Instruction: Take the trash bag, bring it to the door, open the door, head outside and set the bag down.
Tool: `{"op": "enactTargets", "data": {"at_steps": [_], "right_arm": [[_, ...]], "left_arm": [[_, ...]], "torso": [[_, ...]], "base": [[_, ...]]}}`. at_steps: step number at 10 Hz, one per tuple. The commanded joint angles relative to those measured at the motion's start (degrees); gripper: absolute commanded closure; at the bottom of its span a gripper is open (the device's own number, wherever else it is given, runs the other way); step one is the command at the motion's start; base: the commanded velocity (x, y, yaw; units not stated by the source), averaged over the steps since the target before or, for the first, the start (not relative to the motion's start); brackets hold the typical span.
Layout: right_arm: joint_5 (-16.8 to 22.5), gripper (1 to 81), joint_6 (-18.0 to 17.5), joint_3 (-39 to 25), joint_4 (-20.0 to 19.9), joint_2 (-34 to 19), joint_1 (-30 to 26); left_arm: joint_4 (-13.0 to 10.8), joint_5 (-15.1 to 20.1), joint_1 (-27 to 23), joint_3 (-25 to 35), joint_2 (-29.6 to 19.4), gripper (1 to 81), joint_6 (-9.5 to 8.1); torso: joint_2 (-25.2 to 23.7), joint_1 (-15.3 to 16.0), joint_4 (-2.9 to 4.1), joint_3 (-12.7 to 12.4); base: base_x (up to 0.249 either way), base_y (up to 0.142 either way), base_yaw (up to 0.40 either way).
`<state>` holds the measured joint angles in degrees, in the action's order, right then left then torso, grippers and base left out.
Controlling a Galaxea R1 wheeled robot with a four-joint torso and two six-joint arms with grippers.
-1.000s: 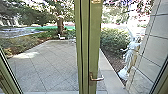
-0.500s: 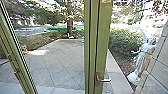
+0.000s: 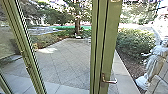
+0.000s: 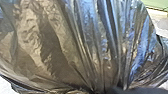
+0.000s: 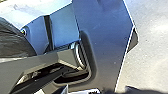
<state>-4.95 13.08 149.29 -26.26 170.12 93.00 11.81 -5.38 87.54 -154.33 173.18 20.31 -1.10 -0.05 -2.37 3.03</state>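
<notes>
Head view has the green door post (image 3: 110, 45) with its handle (image 3: 110, 81), a statue (image 3: 153, 67) right of the post, paving (image 3: 67, 58) left of it. Close by the left wrist camera is the trash bag (image 4: 72, 50), folds gathered; whether either pincer is apart, together or clamped, I cannot tell.

This is a glass doorway (image 3: 109, 50) to a paved yard (image 3: 67, 60), with bushes (image 3: 135, 42) and a white statue (image 3: 153, 65).

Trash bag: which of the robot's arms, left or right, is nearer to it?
Left. The bag looms close before the left arm's wrist, folds gathered near it; the right arm's wrist appears farther off, over the robot's wide dark plate.
</notes>
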Motion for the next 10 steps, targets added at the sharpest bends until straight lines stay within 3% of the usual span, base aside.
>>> {"op": "enactTargets", "data": {"at_steps": [1,10], "right_arm": [[3.81,1.0,0.1,-0.23,0.24,-0.02,-1.81],[3.89,1.0,0.02,0.12,-0.19,-0.02,-1.98]], "left_arm": [[-0.65,3.62,-2.41,0.08,0.15,81.1,0.34],[0.4,3.61,-3.29,-2.64,1.47,81.1,-0.45]], "torso": [[0.0,0.05,0.0,0.0],[0.0,0.05,0.0,0.0]], "base": [[0.0,0.0,0.14],[0.0,0.0,0.026]]}}
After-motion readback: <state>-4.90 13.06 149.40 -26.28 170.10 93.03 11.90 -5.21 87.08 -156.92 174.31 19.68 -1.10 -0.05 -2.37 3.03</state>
